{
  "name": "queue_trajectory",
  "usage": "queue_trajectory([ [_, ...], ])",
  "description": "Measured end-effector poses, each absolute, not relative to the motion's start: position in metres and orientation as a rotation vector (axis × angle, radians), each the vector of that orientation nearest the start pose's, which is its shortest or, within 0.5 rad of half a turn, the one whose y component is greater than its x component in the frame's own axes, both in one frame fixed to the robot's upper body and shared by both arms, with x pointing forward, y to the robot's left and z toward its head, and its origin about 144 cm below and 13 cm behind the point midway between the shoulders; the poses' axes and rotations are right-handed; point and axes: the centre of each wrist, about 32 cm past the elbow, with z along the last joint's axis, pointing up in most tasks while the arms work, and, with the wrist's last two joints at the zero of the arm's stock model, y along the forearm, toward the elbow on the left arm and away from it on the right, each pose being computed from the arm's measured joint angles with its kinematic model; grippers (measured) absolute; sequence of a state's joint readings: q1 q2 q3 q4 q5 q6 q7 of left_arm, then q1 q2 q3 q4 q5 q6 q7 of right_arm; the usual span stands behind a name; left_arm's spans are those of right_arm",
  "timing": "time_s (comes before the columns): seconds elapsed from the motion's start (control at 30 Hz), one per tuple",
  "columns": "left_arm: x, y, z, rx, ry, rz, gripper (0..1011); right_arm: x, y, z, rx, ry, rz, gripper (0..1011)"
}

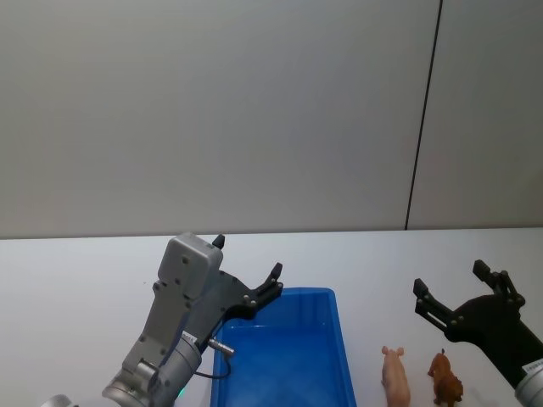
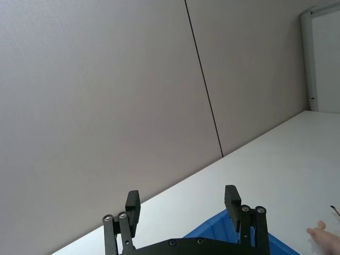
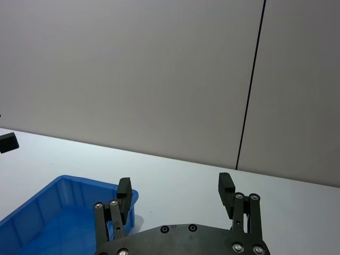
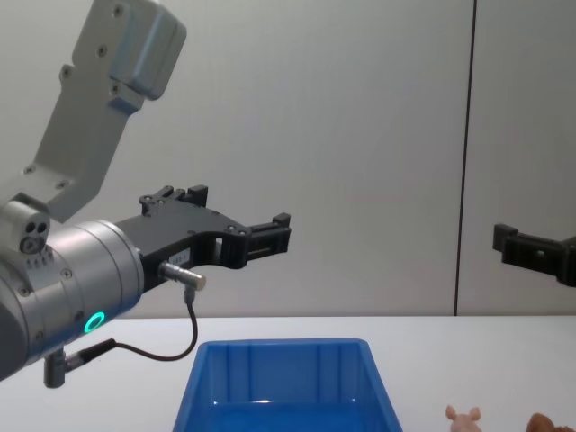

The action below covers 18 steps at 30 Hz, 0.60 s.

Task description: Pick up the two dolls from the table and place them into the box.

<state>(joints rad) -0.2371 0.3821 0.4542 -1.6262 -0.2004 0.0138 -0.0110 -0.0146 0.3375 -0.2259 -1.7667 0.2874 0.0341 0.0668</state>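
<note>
pink doll lies on the white table just to the right of the blue box, close to its right wall but apart from it. the orange-brown doll stands just beside the pink one, on its right, with a narrow gap between them; both sit at the near edge of the head view. from the chest camera the pink doll and orange-brown doll show low on the tabletop, right of the box. right claw hangs in the air beyond the dolls, roughly over the orange-brown one and well above both, touching neither. its two fingers are spread wide with nothing between them; the same spread shows in its own wrist view, which looks across the far corner of the box toward the wall. left claw is raised over the far left corner of the box, well apart from the dolls, with the box between it and them. its fingers are also spread and empty; in the chest view it is held well above the box rim. behind the table is a plain grey wall with a dark vertical seam.
</note>
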Motion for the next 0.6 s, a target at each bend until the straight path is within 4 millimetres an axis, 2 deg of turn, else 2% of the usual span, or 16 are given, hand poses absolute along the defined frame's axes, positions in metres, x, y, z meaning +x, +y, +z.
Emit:
queue_trajectory([
  [0.6, 0.492, 0.1984, 1.2044, 0.061, -0.268, 1.124, 1001, 0.4433, -0.2371, 1.1887, 0.026, -0.075, -1.229, 1001],
])
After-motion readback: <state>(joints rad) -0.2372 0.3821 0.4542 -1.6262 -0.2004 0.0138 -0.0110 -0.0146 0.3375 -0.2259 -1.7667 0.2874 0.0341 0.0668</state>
